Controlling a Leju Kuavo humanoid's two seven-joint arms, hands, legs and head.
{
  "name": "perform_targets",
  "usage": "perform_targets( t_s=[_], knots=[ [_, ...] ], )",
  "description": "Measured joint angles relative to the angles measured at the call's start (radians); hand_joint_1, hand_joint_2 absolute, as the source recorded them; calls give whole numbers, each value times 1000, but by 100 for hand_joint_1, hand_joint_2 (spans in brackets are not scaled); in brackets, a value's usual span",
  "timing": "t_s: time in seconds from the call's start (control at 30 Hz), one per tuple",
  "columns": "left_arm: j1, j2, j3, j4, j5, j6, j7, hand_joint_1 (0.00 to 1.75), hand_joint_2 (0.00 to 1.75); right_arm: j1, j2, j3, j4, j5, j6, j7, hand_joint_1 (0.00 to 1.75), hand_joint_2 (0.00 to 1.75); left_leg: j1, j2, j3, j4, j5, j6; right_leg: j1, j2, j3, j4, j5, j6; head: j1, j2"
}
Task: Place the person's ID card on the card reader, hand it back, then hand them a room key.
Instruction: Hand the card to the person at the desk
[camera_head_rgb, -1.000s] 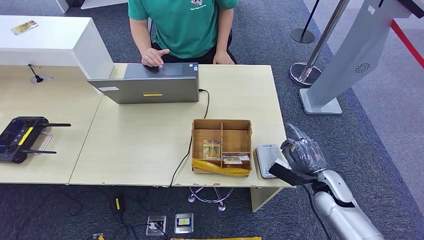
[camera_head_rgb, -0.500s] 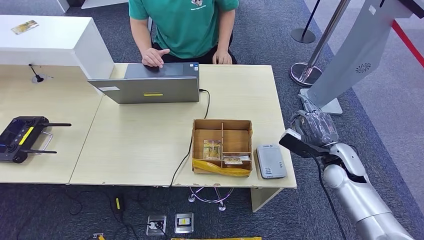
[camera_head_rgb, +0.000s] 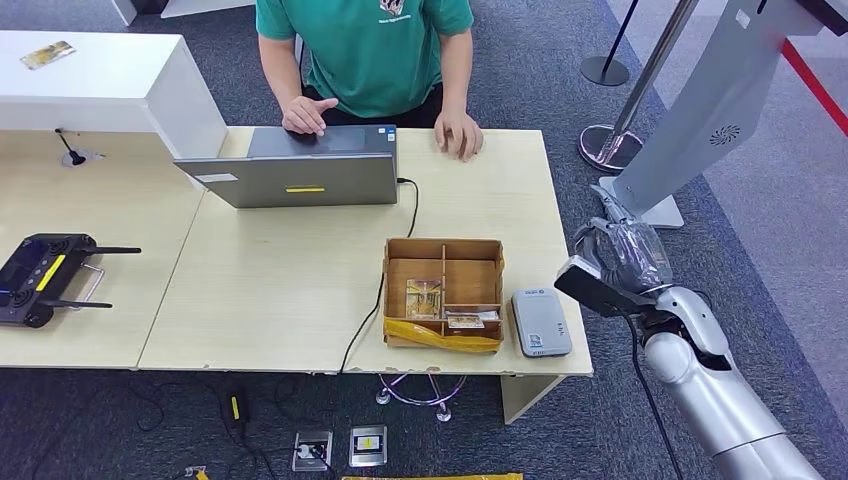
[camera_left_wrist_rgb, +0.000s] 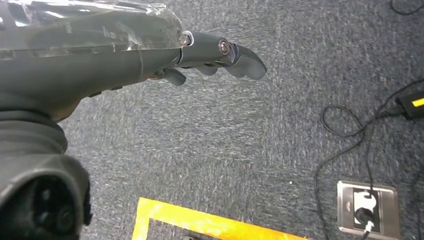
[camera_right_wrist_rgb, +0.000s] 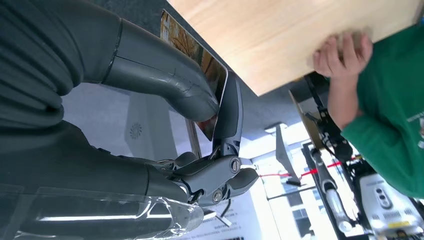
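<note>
Head view: the right hand (camera_head_rgb: 622, 262) hung off the worktop's (camera_head_rgb: 280, 280) edge at about 4 o'clock from the worktop's centre, clear of the card reader (camera_head_rgb: 540, 322), which lay at the near corner just beside the divided box (camera_head_rgb: 444, 292). In the right wrist view the hand pinched the ID card (camera_right_wrist_rgb: 216, 80) between the thumb and a dark finger (camera_right_wrist_rgb: 227, 117), the other fingers curled below; the card stood at a slant to the camera. The person (camera_head_rgb: 365, 50) sat at 12 o'clock behind the laptop (camera_head_rgb: 300, 172), with one hand (camera_head_rgb: 461, 134) resting palm-down on the worktop at about 1 o'clock. In the left wrist view the left hand (camera_left_wrist_rgb: 150, 55) hung over the carpet, its fingers partly bent and holding nothing. The box held small cards in its near compartments; whether these were room keys could not be told.

With the card held away from the reader and the person's hand lying near, the step in hand appeared to be the return of the card. The next move would call for carrying it toward 12 o'clock, to the waiting hand, and loosening the pinch only once the person had hold.
</note>
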Motion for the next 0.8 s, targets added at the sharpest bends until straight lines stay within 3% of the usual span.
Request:
perform_targets(
  t_s=[0.17, 0.43, 0.6, 0.8],
  knots=[
    [-1, 2, -3, 0, -20, -19, -24, 0, 0, -99, 44, 6, 12, 35, -37, -76, 175, 175, 0, 0, -1, 0, 0, 0, 0, 0, -1, 1, 0, 0, 0, 0],
    [-8, 11, -19, -1, -64, -51, -45, 0, 0, -435, 189, 47, 255, 71, -111, -244, 175, 175, 0, 0, -1, 0, 1, -1, 0, 0, -2, 4, 0, 0, 0, 0],
    [-9, 22, -37, -1, -88, -65, -46, 0, 0, -592, 278, 81, 418, 108, -106, -264, 175, 175, 1, -1, -1, 0, 1, -1, 1, 0, -2, 4, -1, -1, 0, 0],
    [-9, 27, -57, -1, -96, -70, -43, 0, 0, -690, 352, 112, 579, 128, -80, -251, 175, 175, 1, -1, -1, 0, 1, -1, 1, -1, -3, 4, -1, -2, 0, 0]
  ],
)
